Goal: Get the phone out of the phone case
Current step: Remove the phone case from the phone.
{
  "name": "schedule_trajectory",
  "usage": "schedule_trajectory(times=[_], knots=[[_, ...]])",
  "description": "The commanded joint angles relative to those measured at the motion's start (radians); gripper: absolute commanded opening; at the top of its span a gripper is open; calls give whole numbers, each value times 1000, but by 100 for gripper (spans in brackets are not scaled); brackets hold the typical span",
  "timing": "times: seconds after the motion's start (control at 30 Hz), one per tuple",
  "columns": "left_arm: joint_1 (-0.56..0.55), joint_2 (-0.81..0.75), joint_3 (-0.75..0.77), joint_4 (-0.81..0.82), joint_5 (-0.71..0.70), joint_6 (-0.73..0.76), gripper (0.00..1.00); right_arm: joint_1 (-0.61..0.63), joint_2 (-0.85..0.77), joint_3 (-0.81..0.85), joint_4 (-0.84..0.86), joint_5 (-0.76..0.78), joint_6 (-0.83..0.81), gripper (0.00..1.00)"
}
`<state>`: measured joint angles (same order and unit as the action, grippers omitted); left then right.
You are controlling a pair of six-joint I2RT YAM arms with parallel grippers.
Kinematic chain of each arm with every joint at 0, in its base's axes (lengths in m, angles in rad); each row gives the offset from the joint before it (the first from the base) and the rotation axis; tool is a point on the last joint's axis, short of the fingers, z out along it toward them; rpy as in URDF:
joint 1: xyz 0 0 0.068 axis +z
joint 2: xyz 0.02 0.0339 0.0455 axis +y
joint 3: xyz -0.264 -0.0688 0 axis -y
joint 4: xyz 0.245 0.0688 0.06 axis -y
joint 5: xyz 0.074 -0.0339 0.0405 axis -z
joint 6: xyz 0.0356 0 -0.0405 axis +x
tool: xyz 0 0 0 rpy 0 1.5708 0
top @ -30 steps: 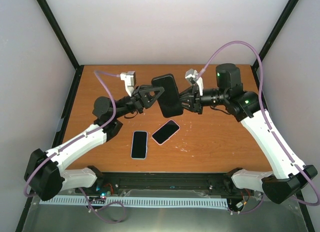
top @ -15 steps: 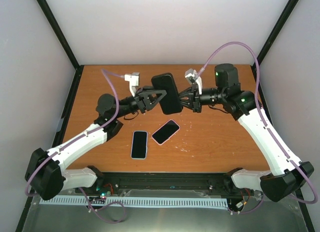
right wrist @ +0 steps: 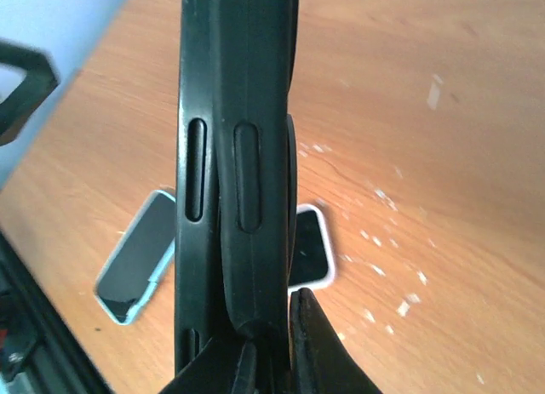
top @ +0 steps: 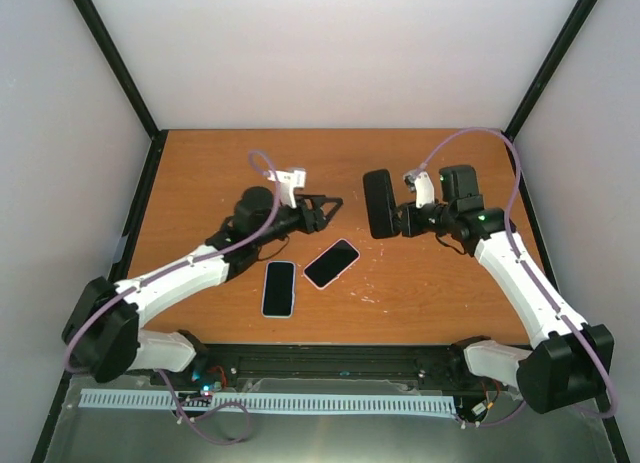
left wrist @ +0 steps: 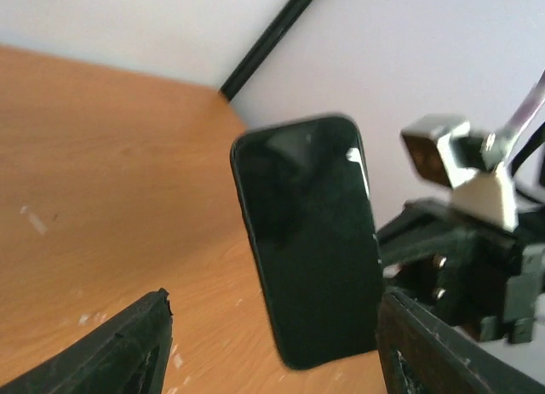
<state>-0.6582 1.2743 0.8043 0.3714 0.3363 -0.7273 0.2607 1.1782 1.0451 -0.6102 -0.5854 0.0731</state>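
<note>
Orange wooden tabletop (top: pixel 200 163) below: right gripper (top: pixel 398 221) clamps the black rectangular cased phone (top: pixel 378 204) upright, separation seemingly not yet done; left gripper (top: pixel 328 211), spread wide and empty, should next close on its left edge.

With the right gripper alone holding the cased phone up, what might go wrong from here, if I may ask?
1. The right gripper pinches the cased phone at one edge only, in the air; it may pivot or slip out.
2. A drop could hit the near phone or angled phone on the table.
3. The left gripper, open and apart, might knock it when regrasping.
</note>
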Motion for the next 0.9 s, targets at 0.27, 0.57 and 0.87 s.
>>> schedule_trajectory(times=[0.27,0.57,0.87], knots=[[-332,185,45,-85,-419,384,60,-15,102,-2,-167,305,176,3],[-424,375,62,104,-458,502,58,-72,181,-71,-157,253,276,3],[-463,512,82,267,-501,597,56,-86,273,-97,-122,199,292,3]])
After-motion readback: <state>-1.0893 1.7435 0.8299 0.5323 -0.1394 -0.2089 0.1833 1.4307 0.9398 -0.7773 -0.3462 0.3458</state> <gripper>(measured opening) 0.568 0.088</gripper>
